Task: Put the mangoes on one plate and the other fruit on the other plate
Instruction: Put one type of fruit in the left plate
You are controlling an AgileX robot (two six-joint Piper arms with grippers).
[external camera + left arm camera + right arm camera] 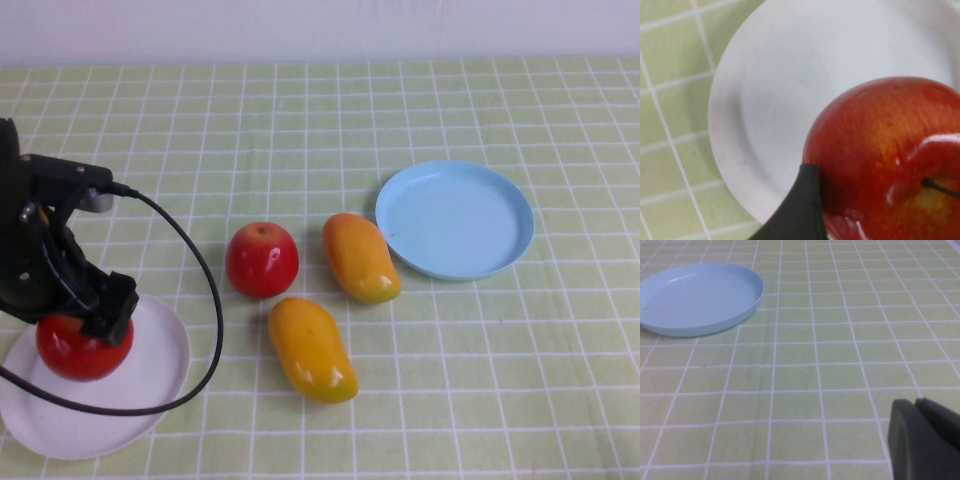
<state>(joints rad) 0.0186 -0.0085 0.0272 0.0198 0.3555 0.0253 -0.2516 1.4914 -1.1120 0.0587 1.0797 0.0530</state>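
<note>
The left tool (85, 315) is open above a shiny round red apple (80, 345) on the plain white plate (160, 385) at the desk's seven o'clock. Right tool (925, 440), fingers together, waits empty.

Light blue plate (697, 297) resting empty on green checked surface (840, 365), right hand (925, 440) dark at the frame corner, well apart from plate

No readable text, labels, brand marks or numbers anywhere: none on the apples, mangoes, either plate, the checked cloth or the arms.
</note>
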